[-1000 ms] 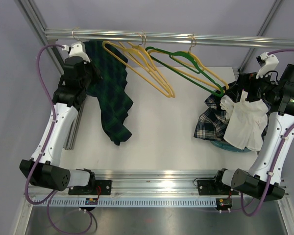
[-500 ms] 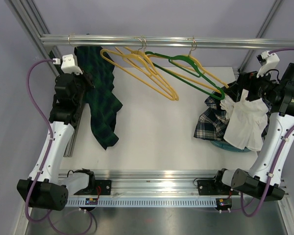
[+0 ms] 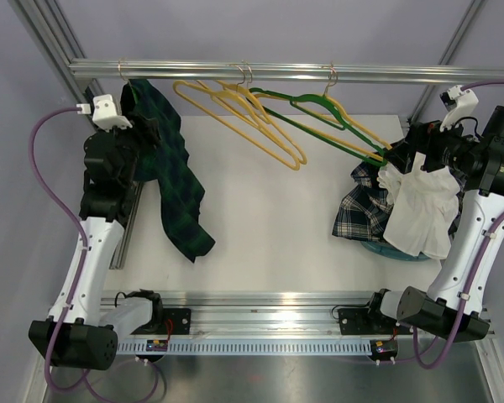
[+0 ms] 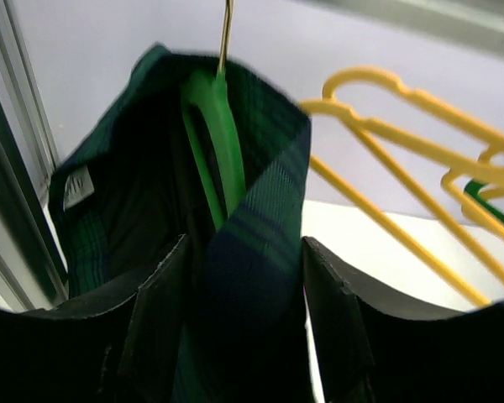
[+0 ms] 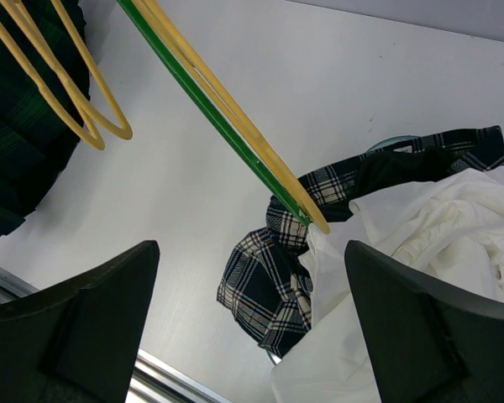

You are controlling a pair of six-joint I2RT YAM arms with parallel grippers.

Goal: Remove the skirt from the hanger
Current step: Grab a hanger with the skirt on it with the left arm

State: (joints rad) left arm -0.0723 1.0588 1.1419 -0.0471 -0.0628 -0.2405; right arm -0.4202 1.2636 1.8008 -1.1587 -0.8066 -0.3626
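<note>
Left wrist view: left gripper [image 4: 244,277] released around the plaid skirt [image 4: 252,252] on its green hanger [image 4: 223,151]; right gripper [image 5: 252,311] released, empty.

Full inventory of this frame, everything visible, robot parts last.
Skirt: 1, dark green plaid, hanging on a green hanger at the rail's left end.
Empty hangers: at least two yellow, one green, mid rail, tilted right.
Rail: 1, silver, across the back.
Checked garment: 1, navy and white, right side of table.
White garment: 1, on that pile.
Table: 1, white.
Left gripper: jaws apart around the skirt's waistband.
Right gripper: open, by the hanger ends.
</note>
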